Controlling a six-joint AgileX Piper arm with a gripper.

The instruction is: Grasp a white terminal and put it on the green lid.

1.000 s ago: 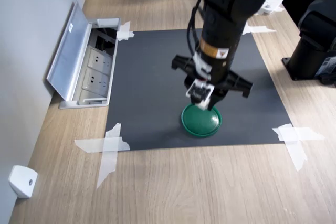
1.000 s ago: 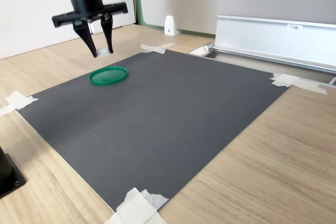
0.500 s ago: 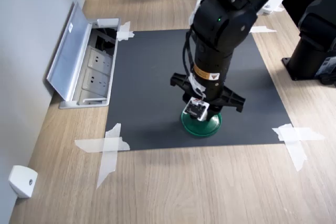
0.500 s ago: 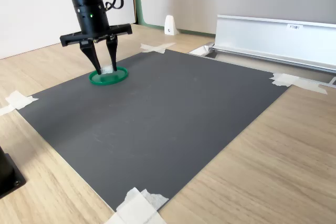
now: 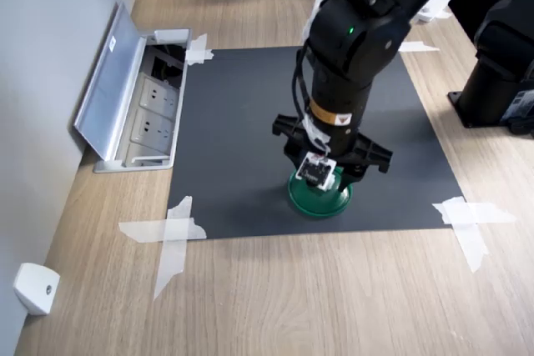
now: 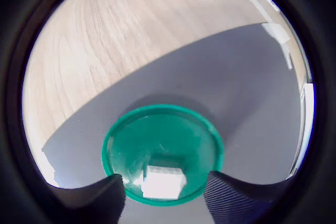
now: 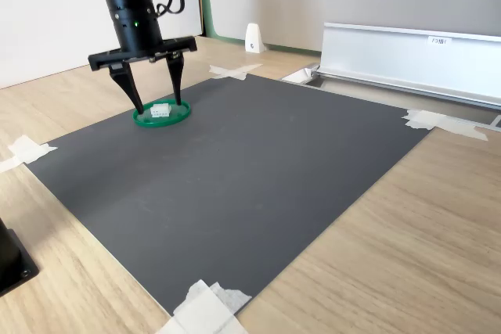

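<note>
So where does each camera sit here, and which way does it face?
First exterior view: high up, looking steeply down on the mat; the arm hides the back part of the lid.
Second exterior view: low at a mat corner, looking across it; shows the open gripper over the lid and terminal.
Wrist view: on the wrist, looking down between the fingertips at the terminal.
All three views share the lid.

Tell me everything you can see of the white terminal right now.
The white terminal is a tiny, blocky white piece, plastic by its look. It lies inside the raised rim of the green lid, resting on the lid's floor. The gripper straddles it with fingers spread wide; neither finger visibly touches it. Finer detail is too small to make out.
</note>
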